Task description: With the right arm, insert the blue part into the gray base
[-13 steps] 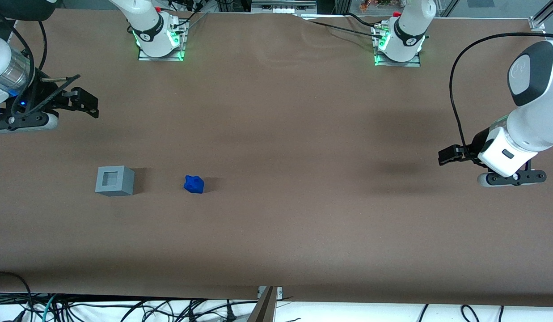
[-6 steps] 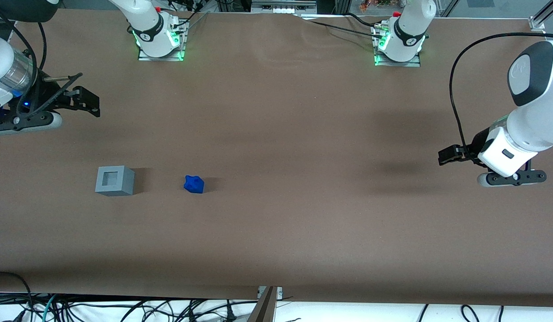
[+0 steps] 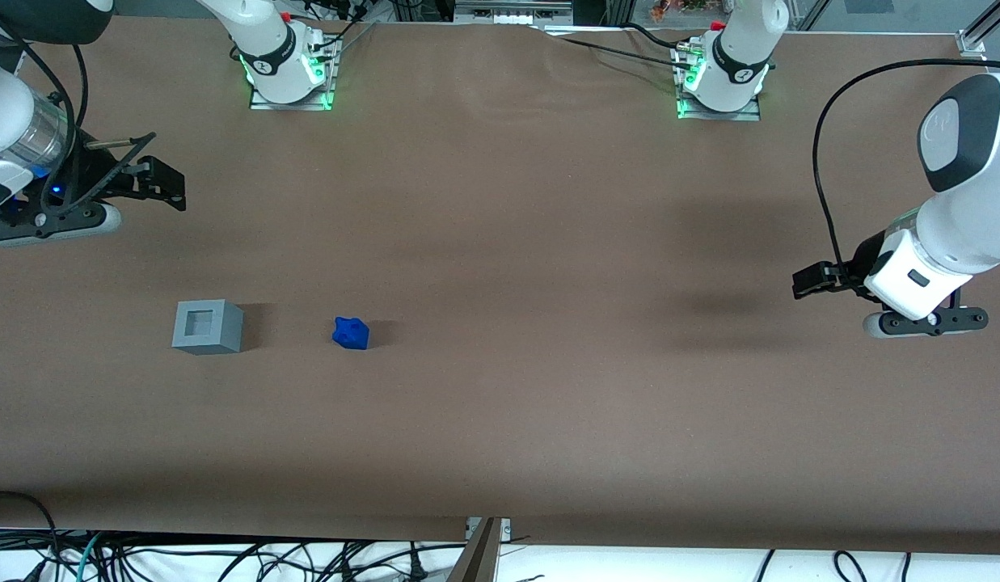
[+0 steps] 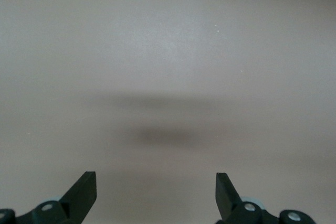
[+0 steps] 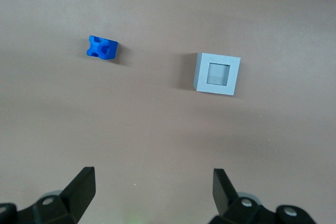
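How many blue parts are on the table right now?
1. The blue part lies on the brown table beside the gray base, apart from it. The open gripper is farther from the front camera than both, holding nothing.

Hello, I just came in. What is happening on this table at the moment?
Nothing is being handled yet. The right arm's gripper hangs open and empty above the brown table, farther from the front camera than both parts. The blue part lies on the table beside the gray base, apart from it. The square hole in the base's top is empty, so the insertion is not yet done.
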